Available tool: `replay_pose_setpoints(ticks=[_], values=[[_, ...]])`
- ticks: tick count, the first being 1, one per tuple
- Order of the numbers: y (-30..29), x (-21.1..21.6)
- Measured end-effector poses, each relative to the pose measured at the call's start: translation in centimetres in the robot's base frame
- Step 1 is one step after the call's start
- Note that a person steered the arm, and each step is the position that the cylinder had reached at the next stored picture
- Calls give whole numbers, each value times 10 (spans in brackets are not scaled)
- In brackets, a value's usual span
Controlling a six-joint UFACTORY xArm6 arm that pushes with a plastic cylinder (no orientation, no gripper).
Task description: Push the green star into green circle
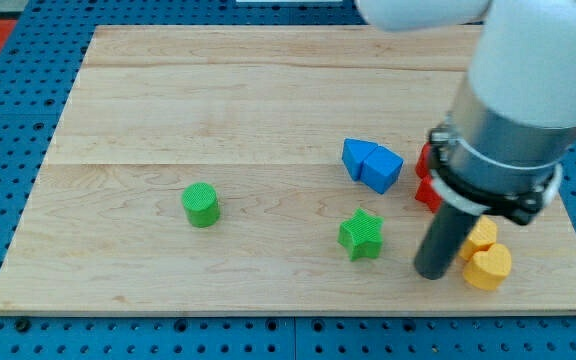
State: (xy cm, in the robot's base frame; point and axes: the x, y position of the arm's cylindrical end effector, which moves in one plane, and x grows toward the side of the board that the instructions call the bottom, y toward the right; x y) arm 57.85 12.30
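Observation:
The green star (361,234) lies on the wooden board (218,110), right of centre near the view's bottom. The green circle (201,205), a short cylinder, stands well to its left. My tip (432,271) rests on the board just right of the green star, a short gap away and slightly lower in the view. The star sits between my tip and the green circle.
Two blue blocks (372,164) touch each other just above the star. Red blocks (426,180) lie partly hidden behind the arm. Two yellow blocks (487,259) sit right of my tip. The board's bottom edge is close below.

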Motion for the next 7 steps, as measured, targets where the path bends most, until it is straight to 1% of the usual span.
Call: replay_pose_setpoints(ticks=[1, 2, 3, 5, 6, 7], values=[[-11, -2], [26, -23], [-9, -27], [-127, -27], [-159, -36], [-150, -31]])
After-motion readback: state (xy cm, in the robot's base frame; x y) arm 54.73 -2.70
